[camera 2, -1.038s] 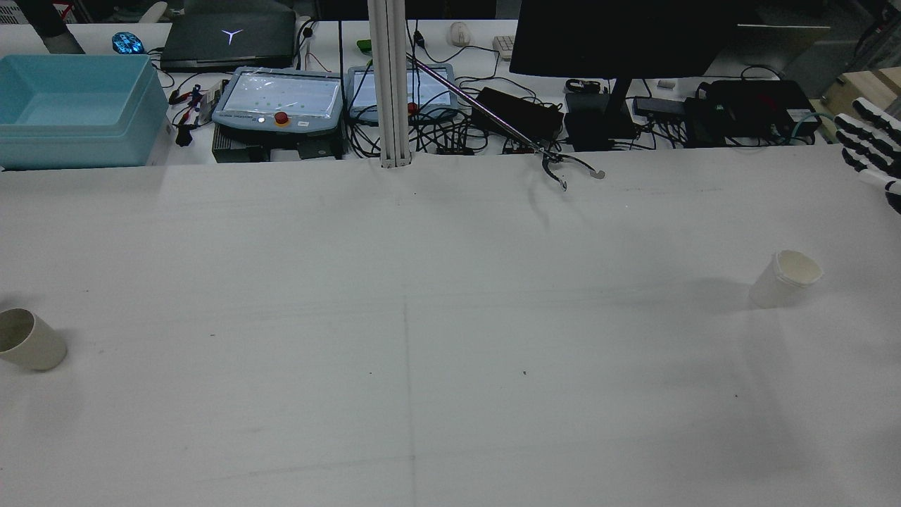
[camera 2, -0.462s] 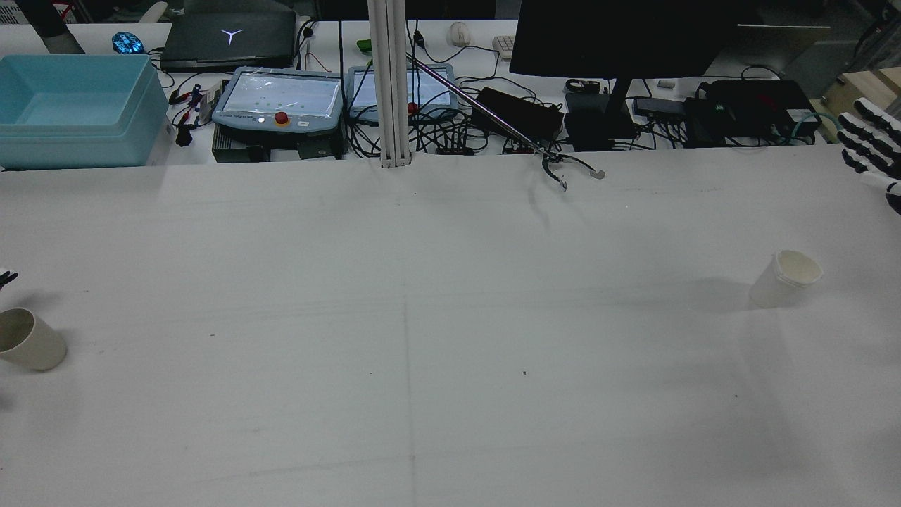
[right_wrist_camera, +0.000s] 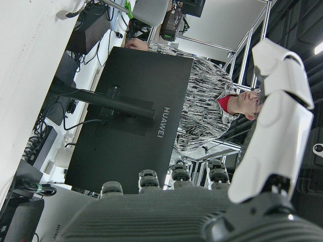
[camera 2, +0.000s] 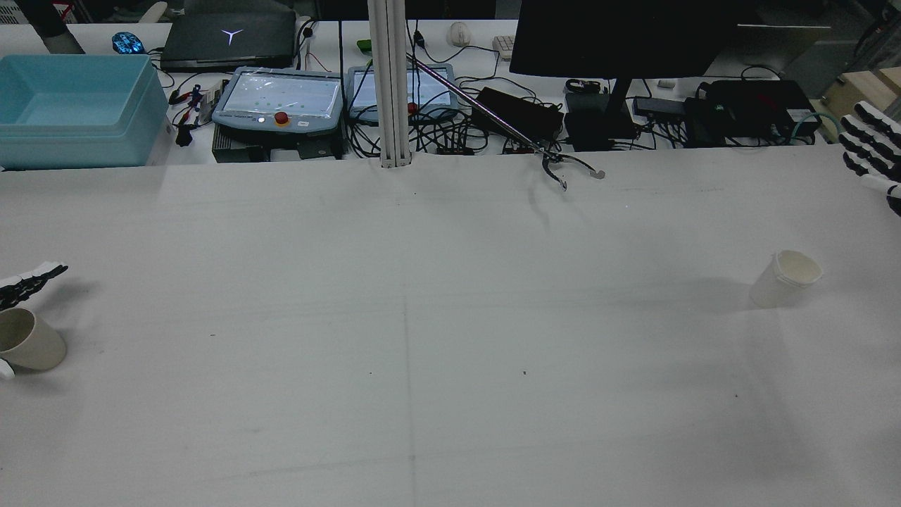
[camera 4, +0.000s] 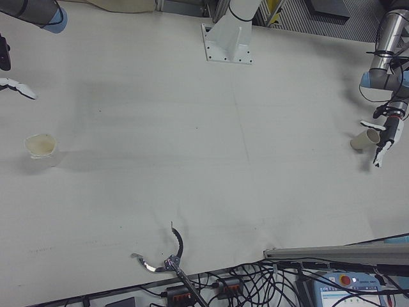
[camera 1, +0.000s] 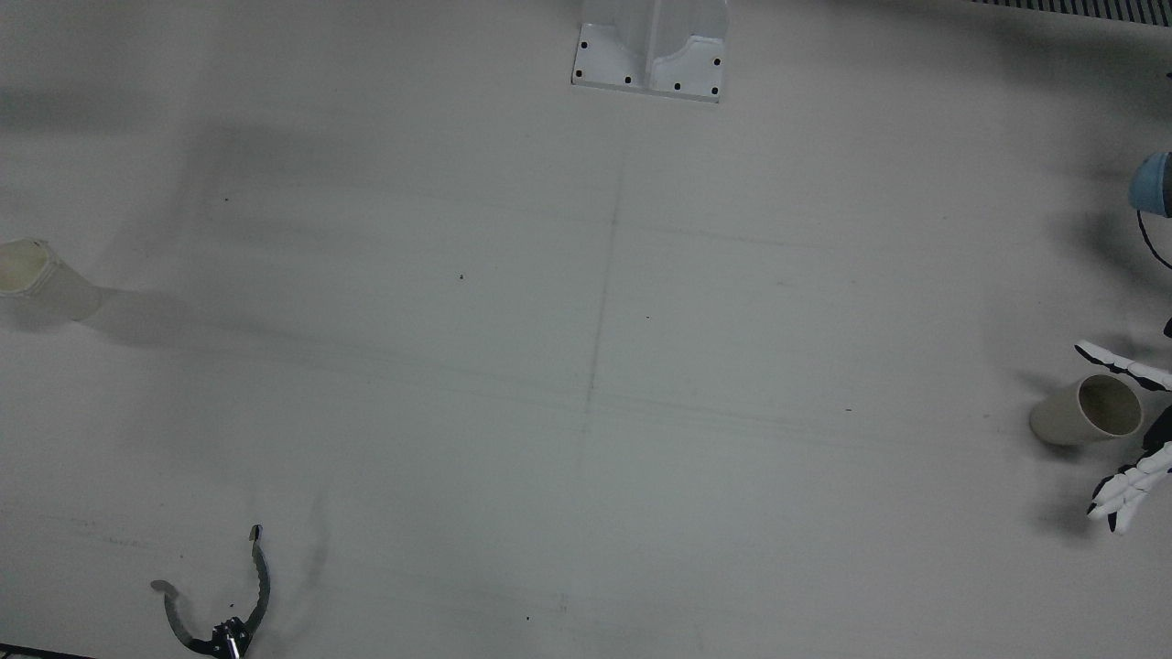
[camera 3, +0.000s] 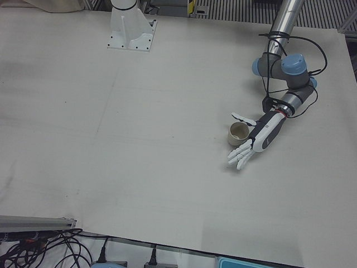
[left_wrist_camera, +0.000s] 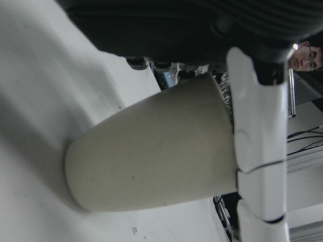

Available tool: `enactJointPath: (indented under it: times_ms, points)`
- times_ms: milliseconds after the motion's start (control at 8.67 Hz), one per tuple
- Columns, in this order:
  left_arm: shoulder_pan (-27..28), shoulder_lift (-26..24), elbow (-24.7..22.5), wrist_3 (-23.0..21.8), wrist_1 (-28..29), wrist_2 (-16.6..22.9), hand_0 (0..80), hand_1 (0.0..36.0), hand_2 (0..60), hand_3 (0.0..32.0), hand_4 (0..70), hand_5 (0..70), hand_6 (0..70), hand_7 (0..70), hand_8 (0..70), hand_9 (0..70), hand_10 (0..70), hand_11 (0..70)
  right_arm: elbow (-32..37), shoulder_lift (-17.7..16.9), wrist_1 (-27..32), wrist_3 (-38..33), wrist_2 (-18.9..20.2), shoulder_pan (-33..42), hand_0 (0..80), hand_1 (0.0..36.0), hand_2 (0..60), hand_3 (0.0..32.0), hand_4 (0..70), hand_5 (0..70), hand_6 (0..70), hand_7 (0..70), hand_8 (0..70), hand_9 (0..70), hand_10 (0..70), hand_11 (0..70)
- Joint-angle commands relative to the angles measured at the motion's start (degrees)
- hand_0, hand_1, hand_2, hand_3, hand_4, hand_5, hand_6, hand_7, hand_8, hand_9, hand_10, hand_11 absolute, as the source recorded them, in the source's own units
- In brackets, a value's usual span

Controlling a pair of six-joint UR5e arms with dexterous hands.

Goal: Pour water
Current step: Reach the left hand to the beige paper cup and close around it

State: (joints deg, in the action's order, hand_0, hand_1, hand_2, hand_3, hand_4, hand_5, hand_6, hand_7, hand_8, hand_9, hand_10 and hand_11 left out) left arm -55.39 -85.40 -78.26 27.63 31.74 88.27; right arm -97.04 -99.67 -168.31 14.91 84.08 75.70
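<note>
Left hand (camera 3: pixel 256 142) sits spread open around the beige cup (camera 3: pixel 239 133) at its end of the table (camera 2: pixel 450 352), thumb on one side and fingers (camera 3: pixel 240 158) on the other, bracketing the cup; from its own camera one white finger lies along the rim, though I cannot tell whether it presses. It holds nothing yet. Right hand (camera 2: pixel 871 143) hangs open at the far right edge of the rear view, fingers apart and empty, well apart from the white cup (camera 2: pixel 786 279).

Going by size: one white table fills the station. Behind it, on the operators' side, stand at least two monitors, one blue bin (camera 2: pixel 74 105), one laptop (camera 2: pixel 229 39) and two pendants (camera 2: pixel 278 102) with lit screens. One white mount (camera 1: pixel 650 50) is bolted at the robot's edge of the table. One grabber tool (camera 2: pixel 556 165) reaches onto the table from the operators' side, its claw open.

Two cups stand upright: the beige one near the left edge in the rear view, the white one near the right edge, well apart from each other with bare table between. I cannot see water in either. Two people show in the hand views, beyond the table.
</note>
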Motion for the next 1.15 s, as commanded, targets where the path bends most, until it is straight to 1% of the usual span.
enactJointPath:
  times_ms: [0,115,231,346,462,692,808,923,1038]
  points:
    - [0.8,-0.5,0.1,0.1,-0.4,-1.2,59.2,19.7,0.0,0.0,20.4,0.0,9.1,7.6,0.8,0.1,0.0,1.8,0.4,0.0,0.1,-0.1,-0.1,0.0,47.7,19.4,23.3,0.0,0.0,5.4,10.4,2.5,4.2,5.9,0.0,0.0]
    - [0.9,-0.5,0.1,0.1,-0.6,-1.2,60.2,20.2,0.0,0.0,20.1,0.1,9.2,7.8,0.8,0.1,0.0,2.0,0.4,-0.1,0.0,-0.1,0.0,0.1,47.9,19.4,23.2,0.0,0.0,5.4,10.2,2.0,4.0,5.7,0.0,0.0]
    - [0.8,-0.5,0.1,0.0,-0.9,-1.2,64.5,22.5,0.0,0.0,18.6,30.5,9.7,8.4,0.9,0.2,0.3,3.0,0.4,-0.2,0.0,-0.1,0.0,0.1,47.8,19.4,23.2,0.0,0.0,5.4,10.2,2.0,4.0,5.7,0.0,0.0]
    - [0.8,-0.5,0.1,0.0,-1.3,-1.2,75.5,25.7,0.0,0.0,15.7,70.0,10.0,8.4,1.0,0.2,0.7,3.9,0.4,-0.2,0.0,-0.1,0.0,0.1,47.7,19.4,22.7,0.0,0.0,5.3,9.6,1.1,3.7,5.5,0.0,0.0]
    - [0.8,-0.5,0.1,-0.1,-1.6,-1.2,80.0,29.8,0.0,0.0,15.4,70.0,10.2,8.3,1.0,0.2,1.4,5.1,0.4,-0.1,0.1,-0.1,0.0,0.1,47.8,19.5,23.0,0.0,0.0,5.2,9.4,0.6,3.5,5.3,0.0,0.0]
    - [0.8,-0.5,0.0,-1.0,-2.6,-1.2,80.0,35.9,1.1,0.0,21.4,70.0,10.5,8.6,1.1,0.3,2.1,6.7,0.4,-0.2,0.1,-0.1,0.0,0.1,47.9,19.6,22.8,0.0,0.0,5.3,9.4,0.5,3.6,5.4,0.0,0.0]
    - [0.8,-0.5,-0.1,-2.2,-3.1,-1.2,80.0,36.0,0.5,0.0,23.8,70.0,10.9,9.2,1.2,0.4,2.7,7.9,0.4,-0.2,0.1,-0.3,0.0,0.1,47.9,19.8,22.9,0.0,0.0,5.3,9.1,0.6,3.5,5.3,0.0,0.0]
    - [0.8,-0.5,-1.5,-4.9,-5.0,-1.2,80.0,36.0,10.7,0.0,26.3,70.0,11.3,10.1,1.9,0.6,3.4,9.7,-0.5,-0.2,0.1,-0.8,0.0,0.3,47.9,19.9,23.2,0.0,0.0,5.3,8.8,0.1,3.5,5.3,0.0,0.0]
    - [0.6,-0.4,-4.3,-7.3,-7.0,-1.2,80.0,36.0,50.8,0.0,26.2,70.0,11.3,10.0,1.7,0.6,3.2,9.4,-0.6,-0.2,0.1,-3.1,0.2,0.6,48.1,20.0,23.2,0.0,0.0,5.4,8.5,0.0,3.5,5.4,0.0,0.0]
